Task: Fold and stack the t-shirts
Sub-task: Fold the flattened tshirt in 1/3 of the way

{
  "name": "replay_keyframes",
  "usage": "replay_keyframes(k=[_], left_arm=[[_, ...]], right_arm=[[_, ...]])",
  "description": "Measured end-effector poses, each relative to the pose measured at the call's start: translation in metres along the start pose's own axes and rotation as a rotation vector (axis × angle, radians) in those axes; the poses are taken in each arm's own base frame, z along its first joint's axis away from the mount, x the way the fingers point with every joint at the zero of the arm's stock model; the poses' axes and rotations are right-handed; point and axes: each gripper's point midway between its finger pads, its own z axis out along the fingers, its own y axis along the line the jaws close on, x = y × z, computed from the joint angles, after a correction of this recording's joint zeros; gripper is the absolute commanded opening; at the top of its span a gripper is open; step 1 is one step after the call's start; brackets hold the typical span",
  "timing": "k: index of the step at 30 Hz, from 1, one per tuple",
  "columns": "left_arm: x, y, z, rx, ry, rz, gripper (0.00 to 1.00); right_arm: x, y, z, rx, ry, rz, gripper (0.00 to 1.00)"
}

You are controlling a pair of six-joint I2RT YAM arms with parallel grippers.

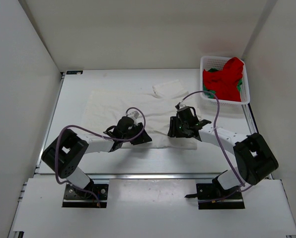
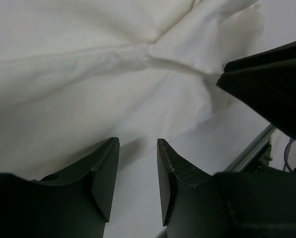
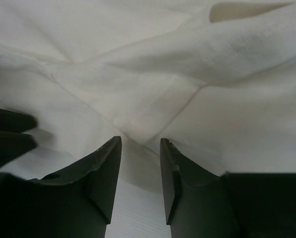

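**A:** Containers on the table (image 1: 74,106)?

**B:** 1 white mesh basket (image 1: 212,61), far right corner. The red t-shirt (image 1: 228,75) is crumpled on top and fills most of it. The green t-shirt (image 1: 210,93) is underneath, only patches showing at the basket's edges. Neither is folded.

**A:** The third shirt?

**B:** The white t-shirt (image 1: 115,106) is outside the basket, spread flat across the middle of the table, with creases running through it. A bunched white part sits at its far edge toward the basket, not touching it.

**A:** Arm positions?

**B:** Both are low over the shirt's near edge, left arm left of centre, right arm right of centre, the 2 heads close together.

**A:** Left gripper (image 2: 138,144)?

**B:** Fingers a narrow gap apart, nothing held. In its wrist view bare table shows in the gap, and the hem lies just ahead of the tips. The other gripper's black body shows at upper right.

**A:** Right gripper (image 3: 140,141)?

**B:** Fingers also a narrow gap apart, not closed on anything. In its wrist view a creased corner of white cloth reaches down into the gap between the tips; whether it touches either finger, cannot tell.
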Motion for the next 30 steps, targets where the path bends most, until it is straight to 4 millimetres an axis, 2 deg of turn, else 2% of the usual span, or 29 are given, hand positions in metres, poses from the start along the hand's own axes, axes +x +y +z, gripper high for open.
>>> replay_keyframes(k=[3, 7, 14, 18, 21, 23, 27, 30], left_arm=[[0.014, 0.007, 0.007, -0.023, 0.041, 0.003, 0.47], [0.015, 0.012, 0.009, -0.036, 0.043, 0.001, 0.47], [0.009, 0.017, 0.01, -0.035, 0.022, -0.004, 0.47], [0.009, 0.017, 0.009, -0.027, 0.015, -0.003, 0.47], [0.009, 0.017, 0.009, -0.022, 0.014, -0.002, 0.47], [0.01, 0.017, 0.009, -0.017, 0.012, -0.002, 0.47], [0.01, 0.016, 0.009, -0.013, 0.011, -0.003, 0.47], [0.011, 0.016, 0.009, -0.012, 0.011, -0.004, 0.46]], right_arm=[[-0.007, 0.012, 0.001, -0.047, -0.028, 0.017, 0.37], [-0.013, 0.02, 0.002, -0.084, -0.047, 0.037, 0.37], [0.004, 0.01, 0.015, -0.028, 0.014, 0.04, 0.37], [0.011, 0.008, 0.015, 0.0, 0.031, 0.026, 0.36], [0.013, 0.007, 0.015, 0.008, 0.036, 0.019, 0.18], [0.012, 0.007, 0.015, 0.012, 0.034, 0.019, 0.11], [0.008, 0.006, 0.014, 0.028, 0.023, 0.016, 0.01], [-0.01, 0.009, 0.014, 0.046, -0.001, 0.001, 0.0]])
